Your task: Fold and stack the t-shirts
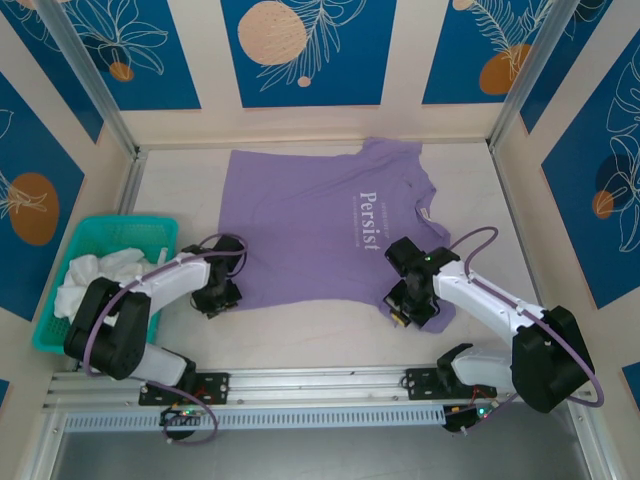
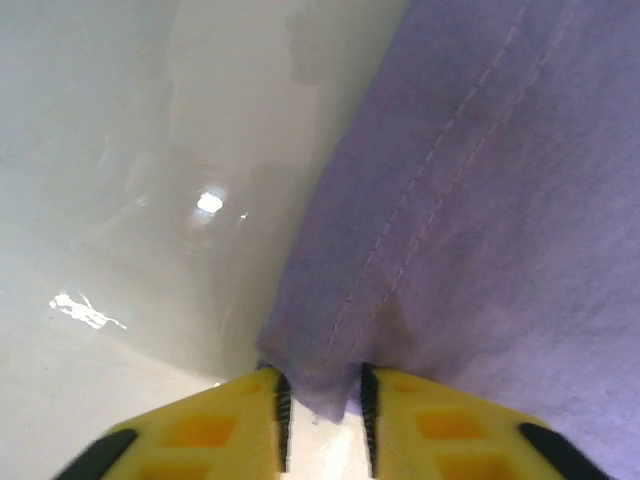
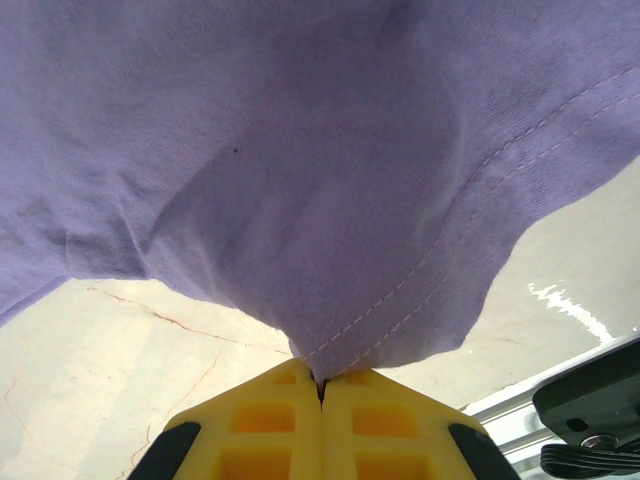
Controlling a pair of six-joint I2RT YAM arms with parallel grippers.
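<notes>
A lavender-purple t-shirt [image 1: 310, 230] with white chest lettering lies spread flat across the table. My left gripper [image 1: 218, 295] sits at its near left hem corner. In the left wrist view the yellow jaws of this gripper [image 2: 322, 400] stand a little apart, with the tip of the shirt's hemmed corner [image 2: 480, 200] between them. My right gripper [image 1: 405, 310] is at the near right corner. There the right gripper [image 3: 321, 385] is shut on the stitched edge of the purple fabric [image 3: 300, 150], which rises off the table from the pinch. White t-shirts [image 1: 100, 272] lie crumpled in the basket.
A teal plastic basket [image 1: 60, 320] stands at the left edge of the table, beside the left arm. A metal rail [image 1: 320, 385] runs along the near edge. Patterned walls enclose the back and both sides.
</notes>
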